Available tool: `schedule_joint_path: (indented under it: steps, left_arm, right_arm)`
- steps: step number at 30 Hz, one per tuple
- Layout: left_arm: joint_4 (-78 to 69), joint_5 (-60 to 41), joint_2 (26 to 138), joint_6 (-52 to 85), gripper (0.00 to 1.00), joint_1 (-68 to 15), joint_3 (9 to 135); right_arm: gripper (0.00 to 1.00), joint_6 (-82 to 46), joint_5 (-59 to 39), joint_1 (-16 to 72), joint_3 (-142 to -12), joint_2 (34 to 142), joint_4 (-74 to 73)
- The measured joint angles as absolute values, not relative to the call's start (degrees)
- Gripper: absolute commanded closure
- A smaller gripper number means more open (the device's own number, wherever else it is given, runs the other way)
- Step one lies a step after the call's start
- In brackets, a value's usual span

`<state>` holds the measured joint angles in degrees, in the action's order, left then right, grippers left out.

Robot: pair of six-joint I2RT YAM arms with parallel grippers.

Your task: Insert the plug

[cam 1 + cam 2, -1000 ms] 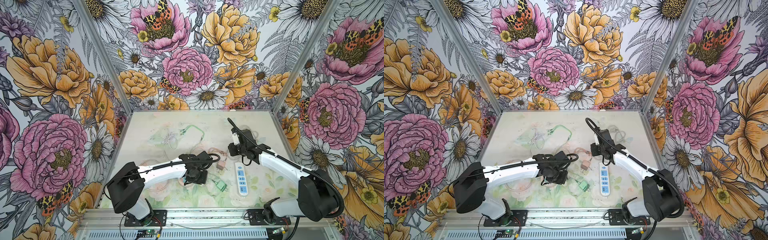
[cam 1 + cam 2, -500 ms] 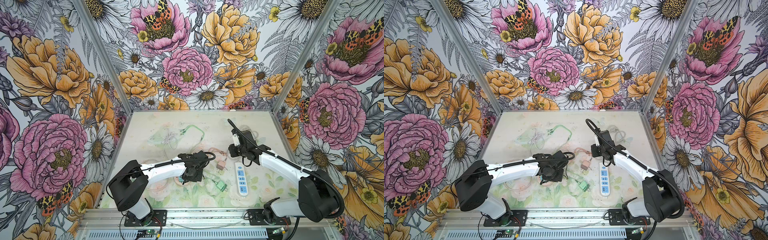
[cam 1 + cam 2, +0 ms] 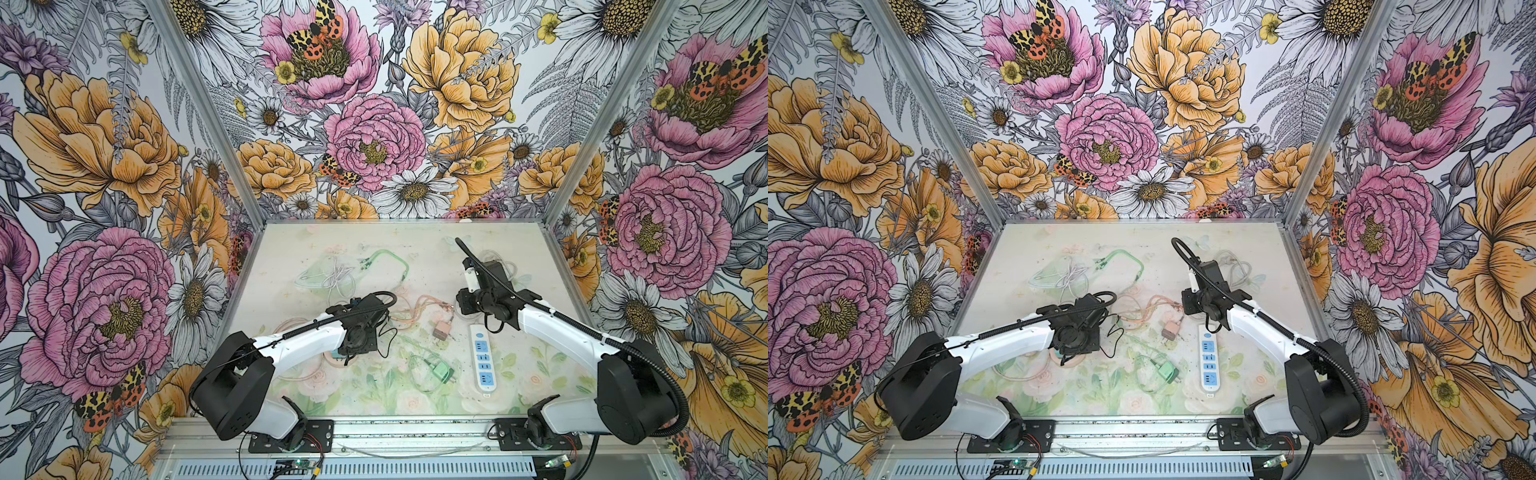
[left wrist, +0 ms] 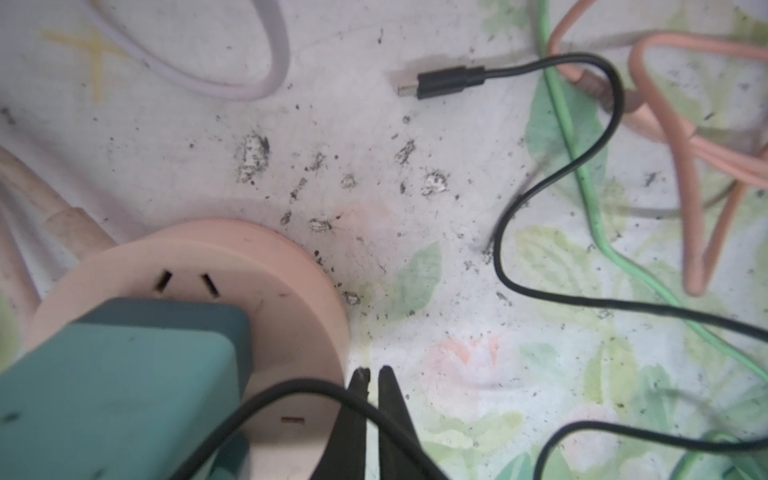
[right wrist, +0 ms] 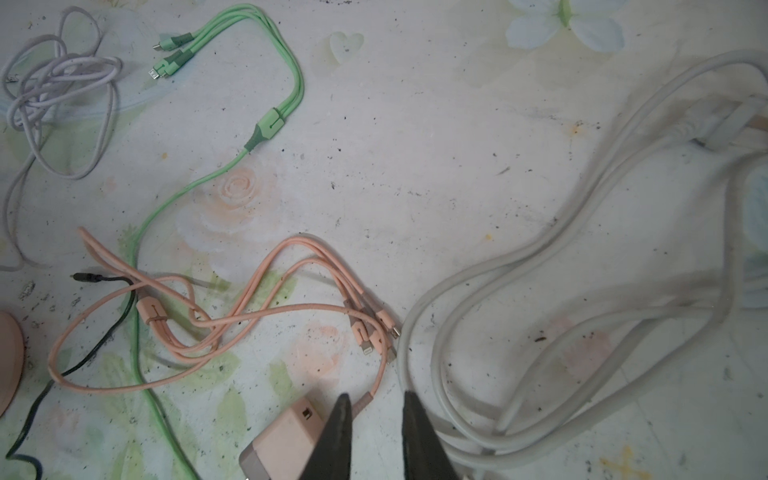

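The teal plug (image 4: 120,374) is seen on the pink round socket (image 4: 291,299) beside the closed left gripper (image 4: 373,382); the right gripper (image 5: 376,401) is parted and empty. The plug may be dragged askew if the black cable (image 4: 557,174) is snagged.

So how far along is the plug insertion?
Done, apparently: teal adapter sits on the pink round socket; full seating unconfirmed. In hand: nothing clearly; left tool shut beside the socket, black cable crossing it; right tool open near the pink adapter. Remaining: that and the green adapter lie loose; white strip empty.
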<state>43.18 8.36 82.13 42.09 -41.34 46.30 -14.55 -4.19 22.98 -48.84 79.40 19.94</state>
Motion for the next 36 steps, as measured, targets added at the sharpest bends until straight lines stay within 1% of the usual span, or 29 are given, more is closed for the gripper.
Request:
schedule_joint_path:
  steps: [5, 11, 14, 19, 23, 26, 31, 36]
  left_arm:
    - [43.16, 5.8, 80.93, 40.62, 0.79, -42.3, 46.17]
    - [44.42, 0.54, 76.42, 38.98, 0.77, -45.32, 47.0]
    - [49.89, 0.4, 74.46, 38.85, 0.77, -46.83, 50.0]
    - [58.3, 2.09, 69.89, 39.03, 0.75, -48.69, 54.87]
    - [61.49, 4.38, 64.2, 39.09, 0.74, -48.9, 57.87]
    - [62.26, 7.33, 61.69, 39.11, 0.73, -48.9, 60.42]
    - [61.36, 11.79, 61.3, 39.05, 0.72, -48.9, 61.71]
    - [57.78, 12.67, 63.7, 38.85, 0.7, -48.84, 61.71]
  right_arm:
    - [0.74, -14.55, -5.08, 22.98, -48.84, 79.4, 19.94]
    - [0.72, -14.52, -4.82, 22.98, -48.84, 79.05, 20.53]
    - [0.7, -14.48, -4.32, 22.98, -48.84, 78.3, 20.88]
    - [0.68, -14.33, -3.27, 22.98, -49.01, 77.58, 21.28]
    - [0.67, -14.35, -3.36, 22.98, -49.34, 77.58, 22.13]
    - [0.64, -14.35, -3.55, 22.98, -49.39, 77.34, 22.59]
    - [0.61, -14.72, -4.43, 23.0, -49.39, 77.14, 23.42]
    - [0.59, -15.64, -5.06, 24.69, -50.98, 79.11, 24.01]
